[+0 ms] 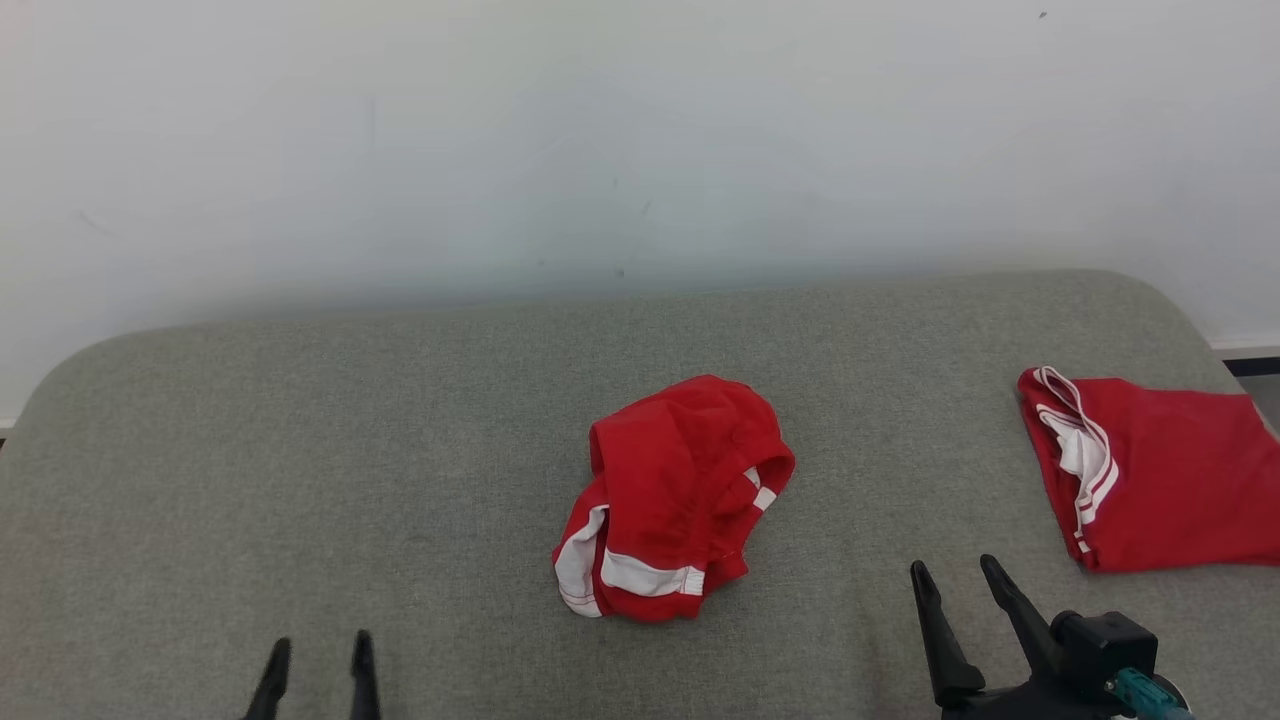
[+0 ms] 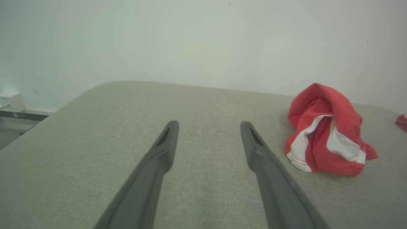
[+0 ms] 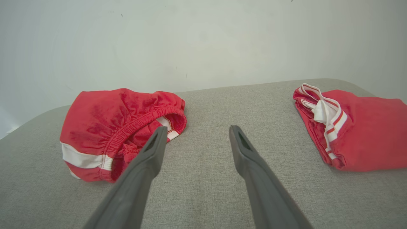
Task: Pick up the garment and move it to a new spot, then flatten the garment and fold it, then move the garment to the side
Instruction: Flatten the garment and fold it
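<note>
Crumpled red garment point(image 1: 675, 500) in a loose heap at about the middle of the grey fabric worktop point(image 1: 300, 450). Shows white bands along its near-left edge and a gathered elastic hem curling open toward the right, clear in the right wrist view point(image 3: 120, 127). Rests on the fabric with nothing holding it. Sits right of the left hand's fingers in the left wrist view point(image 2: 327, 130).

Near and to the right of the heap, right hand point(image 1: 954, 570), with its two dark fingers spread wide and nothing between them. Points toward the far side, tips over bare fabric, apart from the heap in the head view. Seen from its own wrist point(image 3: 197, 130), the left finger crosses in front of the heap's edge, though contact cannot be told there.

Near and to the left, left hand point(image 1: 321, 645) at the near edge of the worktop, well apart from the heap. Fingers likewise spread and holding nothing, bare grey fabric between them in the left wrist view point(image 2: 209, 127).

Farther right, close to the worktop's right edge, a second red garment point(image 1: 1170, 480) folded flat, its white-striped edge turned toward the heap and well apart from it point(image 3: 365, 130).

Beyond the worktop's rounded far edge, a plain pale wall point(image 1: 600, 130).
</note>
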